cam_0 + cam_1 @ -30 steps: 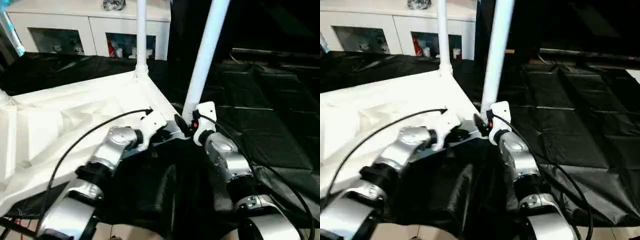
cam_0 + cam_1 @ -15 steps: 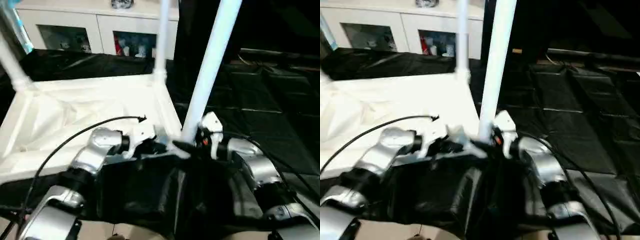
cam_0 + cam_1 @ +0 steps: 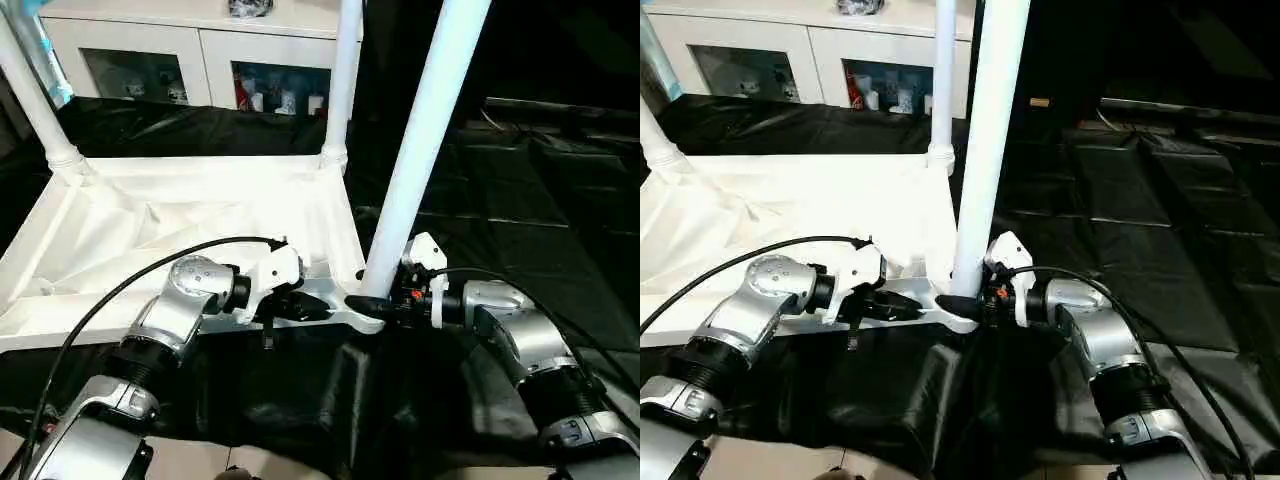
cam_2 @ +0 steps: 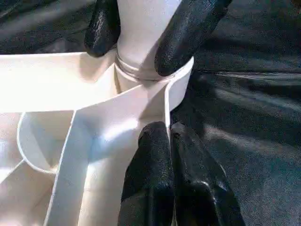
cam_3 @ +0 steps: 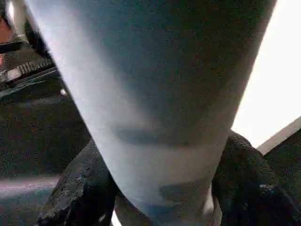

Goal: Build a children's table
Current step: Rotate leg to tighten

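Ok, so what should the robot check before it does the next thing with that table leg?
1. Right gripper around the near leg at its base: ok, a black finger on each side.
2. Left gripper pinching the table rim by that corner: ok.
3. Near leg fully down in its socket: cannot tell.
4. Near leg straight up: not ok, it leans.
5. Two far legs standing in their corners: ok.
6. Fourth leg fitted: cannot tell.

No writing, label, brand, number or sign can be read anywhere. The small items behind the glass of the cabinet (image 3: 270, 95) are too small to make out any print.
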### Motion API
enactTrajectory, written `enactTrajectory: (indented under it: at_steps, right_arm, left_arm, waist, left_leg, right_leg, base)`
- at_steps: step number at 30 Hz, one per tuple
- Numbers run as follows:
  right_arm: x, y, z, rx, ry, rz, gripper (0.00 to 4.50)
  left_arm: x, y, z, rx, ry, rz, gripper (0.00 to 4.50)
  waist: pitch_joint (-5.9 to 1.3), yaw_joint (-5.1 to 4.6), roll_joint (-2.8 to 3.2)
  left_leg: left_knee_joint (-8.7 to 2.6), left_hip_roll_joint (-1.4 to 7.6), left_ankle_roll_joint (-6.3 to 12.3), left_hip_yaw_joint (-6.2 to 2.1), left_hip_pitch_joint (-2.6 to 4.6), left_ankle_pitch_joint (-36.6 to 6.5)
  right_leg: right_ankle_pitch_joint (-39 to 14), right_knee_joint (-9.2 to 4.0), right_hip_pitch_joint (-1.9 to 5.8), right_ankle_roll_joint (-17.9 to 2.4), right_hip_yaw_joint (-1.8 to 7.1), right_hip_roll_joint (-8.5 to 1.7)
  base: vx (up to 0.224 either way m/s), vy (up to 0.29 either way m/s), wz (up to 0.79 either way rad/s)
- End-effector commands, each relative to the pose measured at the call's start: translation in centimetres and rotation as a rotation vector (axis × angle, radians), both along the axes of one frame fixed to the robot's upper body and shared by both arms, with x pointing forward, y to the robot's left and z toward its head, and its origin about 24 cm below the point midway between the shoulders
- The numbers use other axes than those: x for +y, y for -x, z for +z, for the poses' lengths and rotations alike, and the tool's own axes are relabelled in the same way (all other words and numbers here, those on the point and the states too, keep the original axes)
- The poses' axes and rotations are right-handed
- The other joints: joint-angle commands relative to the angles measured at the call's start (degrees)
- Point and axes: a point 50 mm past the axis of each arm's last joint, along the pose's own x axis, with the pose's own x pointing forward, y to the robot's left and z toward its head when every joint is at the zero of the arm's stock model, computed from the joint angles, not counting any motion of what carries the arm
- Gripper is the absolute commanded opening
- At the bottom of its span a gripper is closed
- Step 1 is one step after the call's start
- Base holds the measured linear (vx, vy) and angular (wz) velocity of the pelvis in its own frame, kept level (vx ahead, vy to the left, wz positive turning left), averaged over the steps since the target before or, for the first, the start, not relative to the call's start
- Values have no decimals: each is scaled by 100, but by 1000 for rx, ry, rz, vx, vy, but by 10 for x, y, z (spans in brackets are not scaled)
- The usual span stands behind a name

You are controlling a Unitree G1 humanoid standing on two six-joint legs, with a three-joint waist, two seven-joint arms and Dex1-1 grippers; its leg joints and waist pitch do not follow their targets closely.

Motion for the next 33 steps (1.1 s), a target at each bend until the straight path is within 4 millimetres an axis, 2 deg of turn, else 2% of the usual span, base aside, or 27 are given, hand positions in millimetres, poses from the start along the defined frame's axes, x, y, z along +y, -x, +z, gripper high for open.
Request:
enactTrajectory:
  at_steps: [1, 2, 3, 4, 5, 6, 7, 8, 9, 10, 11, 13, 15, 16, 17, 18, 20, 22, 24, 27, 33]
  right_arm:
    - [10, 1, -7, 17, 7, -25, 239]
    - [15, -6, -16, 14, 40, -160, 236]
    - [17, -10, -20, 21, 50, -246, 232]
    - [18, -11, -21, 24, 50, -257, 232]
    - [20, -14, -23, 38, 49, -312, 225]
    - [28, -20, -28, 59, 38, -438, 211]
    - [31, -21, -29, 70, 34, -468, 211]
    - [33, -22, -30, 81, 30, -498, 206]
    - [37, -25, -30, 95, 23, -550, 201]
    - [39, -27, -31, 104, 19, -585, 201]
    - [44, -29, -30, 114, 9, -623, 201]
    - [54, -33, -27, 119, -6, -661, 201]
    - [62, -34, -24, 95, -15, -650, 201]
    - [65, -34, -22, 76, -25, -622, 254]
    - [66, -33, -21, 64, -32, -590, 268]
    - [67, -32, -20, 61, -39, -569, 268]
    - [67, -31, -19, 65, -55, -528, 273]
    - [66, -31, -17, 43, -52, -485, 312]
    - [60, -29, -15, 0, -14, -400, 315]
    - [45, -26, -13, -45, 21, -288, 315]
    - [22, -17, -6, -72, 20, -121, 315]
  left_arm:
    - [-14, -7, 7, -52, 28, 32, 0]
    - [-18, -17, 7, -76, 17, 139, 0]
    - [-20, -22, 8, -88, 14, 190, 0]
    - [-21, -23, 8, -90, 14, 197, 0]
    - [-23, -26, 9, -98, 12, 236, 0]
    - [-29, -34, 11, -118, 15, 320, 0]
    - [-32, -35, 11, -121, 16, 338, 0]
    - [-34, -37, 12, -122, 18, 354, 0]
    - [-38, -39, 13, -127, 22, 378, 0]
    - [-40, -40, 13, -130, 25, 395, 0]
    - [-45, -42, 15, -137, 30, 406, 0]
    - [-53, -42, 17, -147, 49, 399, 0]
    - [-58, -40, 18, -149, 63, 367, 0]
    - [-59, -38, 18, -150, 69, 336, 0]
    - [-59, -36, 18, -153, 71, 305, 0]
    - [-59, -35, 18, -155, 69, 286, 0]
    - [-56, -32, 16, -155, 57, 260, 0]
    - [-53, -30, 16, -156, 59, 219, 0]
    - [-49, -24, 15, -142, 62, 149, 0]
    - [-45, -18, 13, -126, 61, 80, 0]
    - [-36, -10, 13, -90, 64, -5, 0]
  waist:
    - [-336, -11, 24]
    - [-336, -21, 2]
    - [-315, -39, 23]
    - [-309, -60, 16]
    - [-316, -78, 12]
    - [-314, -87, 32]
    - [-313, -101, 57]
    - [-325, -116, 29]
    - [-329, -117, 66]
    - [-326, -142, 45]
    - [-336, -141, 73]
    - [-341, -174, 68]
    - [-357, -183, 45]
    - [-361, -180, 40]
    - [-364, -167, 47]
    - [-370, -172, 4]
    - [-379, -158, 19]
    - [-379, -163, 41]
    - [-383, -153, 64]
    - [-385, -108, 74]
    - [-366, -48, 79]
  left_leg:
    - [-399, 215, 58, -39, 75, -1762]
    - [-405, 219, 21, -54, 59, -1779]
    - [-412, 215, -18, -47, 71, -1853]
    - [-409, 198, -114, -69, 100, -2044]
    - [-415, 195, -145, -90, 100, -2104]
    - [-412, 198, -156, -90, 111, -2142]
    - [-415, 196, -173, -99, 113, -2180]
    - [-416, 183, -167, -106, 94, -2199]
    - [-415, 186, -169, -105, 98, -2199]
    - [-418, 186, -147, -105, 92, -2231]
    - [-411, 179, -120, -97, 96, -2222]
    - [-417, 179, -109, -98, 71, -2194]
    - [-412, 180, -85, -87, 54, -2081]
    - [-411, 185, -44, -80, 50, -2011]
    - [-405, 184, 8, -70, 46, -1934]
    - [-404, 189, 34, -60, 43, -1878]
    - [-397, 189, 165, -47, 25, -1633]
    - [-394, 183, 196, -42, 14, -1543]
    - [-387, 193, 223, -39, 16, -1472]
    - [-381, 219, 283, -28, 32, -1360]
    - [-392, 234, 269, -26, 59, -1590]
  right_leg:
    - [-1950, -463, 263, -1067, 304, -343]
    - [-2068, -466, 275, -1015, 303, -354]
    - [-2196, -485, 237, -994, 304, -349]
    - [-2556, -516, 225, -897, 283, -354]
    - [-2750, -537, 235, -806, 271, -364]
    - [-2803, -562, 208, -757, 278, -371]
    - [-2801, -562, 202, -758, 277, -370]
    - [-2763, -565, 230, -728, 260, -354]
    - [-2686, -552, 221, -747, 269, -353]
    - [-2602, -561, 223, -772, 266, -348]
    - [-2500, -553, 219, -803, 272, -344]
    - [-2348, -531, 229, -863, 277, -338]
    - [-2138, -516, 242, -918, 280, -339]
    - [-1962, -494, 254, -974, 288, -337]
    - [-1780, -477, 262, -1033, 296, -337]
    - [-1690, -466, 267, -1057, 299, -334]
    - [-1380, -427, 301, -1152, 302, -342]
    - [-1359, -430, 315, -1164, 298, -341]
    - [-1255, -420, 322, -1207, 303, -341]
    - [-850, -368, 331, -1396, 307, -339]
    - [-1031, -385, 336, -1399, 312, -339]
  base:
    - [0, 0, 0]
    - [0, 0, 0]
    - [0, 0, 0]
    - [0, 0, 0]
    - [0, 0, 0]
    - [0, 0, 0]
    - [0, 0, 0]
    - [0, 0, 0]
    - [0, 0, 0]
    - [0, 0, 0]
    - [0, 0, 0]
    - [0, 0, 0]
    - [0, 0, 0]
    - [0, 0, 0]
    - [0, 0, 0]
    - [0, 0, 0]
    - [0, 0, 0]
    - [0, 0, 0]
    - [0, 0, 0]
    - [0, 0, 0]
    - [0, 0, 0]
